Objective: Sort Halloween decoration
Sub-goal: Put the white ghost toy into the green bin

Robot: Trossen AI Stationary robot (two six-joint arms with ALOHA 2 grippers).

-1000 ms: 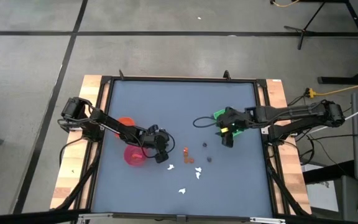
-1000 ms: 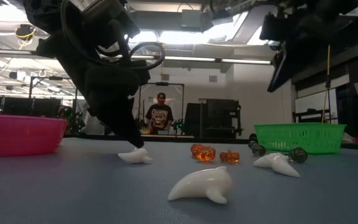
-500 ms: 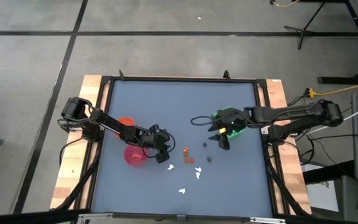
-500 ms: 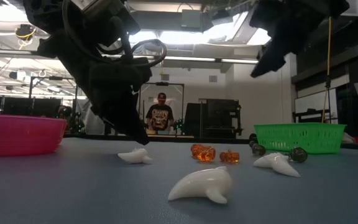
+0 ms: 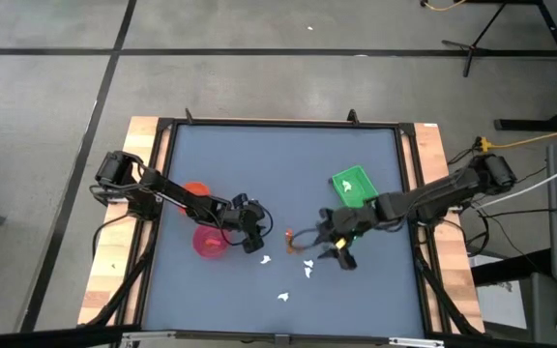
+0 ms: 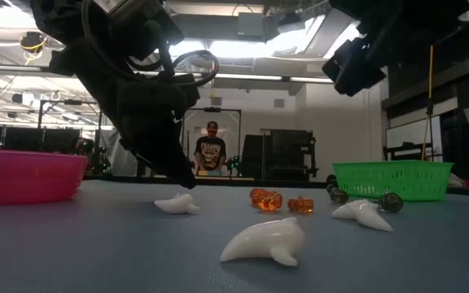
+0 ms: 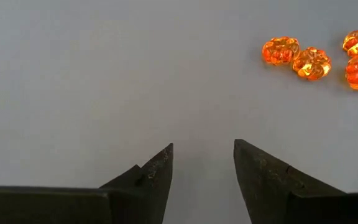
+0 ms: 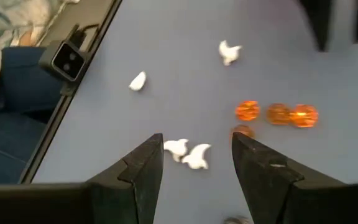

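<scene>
Reaching for little Halloween pieces in the lower middle of the high view.

The right gripper [image 5: 339,253] hangs with fingers apart over two white pieces [image 8: 187,152], beside the orange pumpkins [image 8: 277,114]. The left gripper [image 5: 254,242], also fingers apart, holds nothing near the pink bowl [image 5: 211,242]. Next move, I think: go down and pinch one. Writing shows on a black T-shirt in the background.

overhead, table-level, two wrist close-ups

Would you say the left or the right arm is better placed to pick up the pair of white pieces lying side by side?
Right: its open gripper hangs just over the white pair. The left gripper faces bare mat.
</scene>
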